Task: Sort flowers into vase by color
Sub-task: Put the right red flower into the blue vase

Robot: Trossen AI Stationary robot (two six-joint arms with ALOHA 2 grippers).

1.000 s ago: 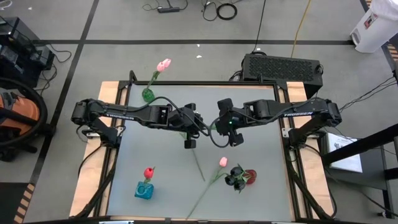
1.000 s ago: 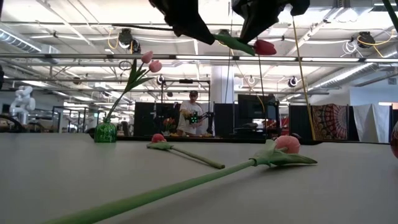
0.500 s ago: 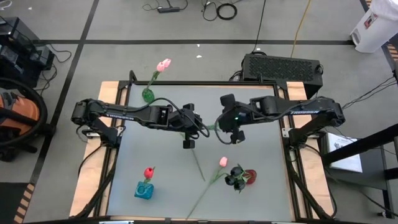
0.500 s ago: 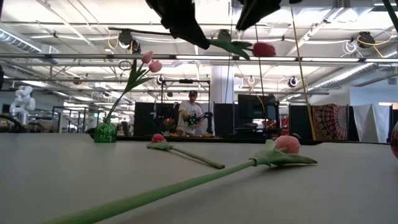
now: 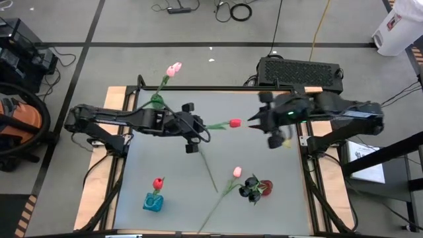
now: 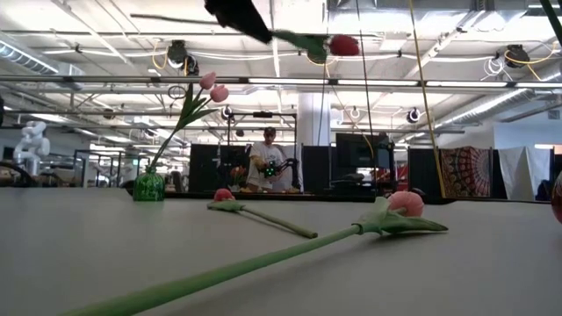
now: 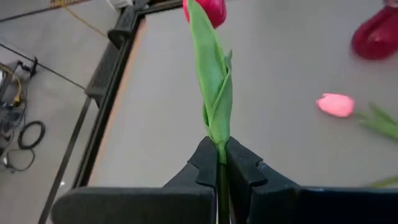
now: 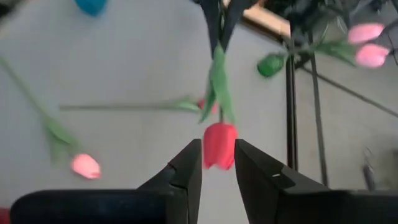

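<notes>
Red tulip (image 5: 234,123) hangs over the table's centre, its stem clamped in the left gripper (image 5: 193,127), head pointing toward three o'clock. The right gripper (image 5: 259,121) sits just beyond the head at three o'clock, fingers apart and holding nothing. The thin stem could pivot or slide in that pinch (only the stem is gripped), and a sagging head would miss a vase mouth. The blue vase (image 5: 153,202), at seven o'clock, already holds a red bloom. The left wrist view shows the fingers closed on the stem below the leaf; overhead, that contact is hidden.
</notes>
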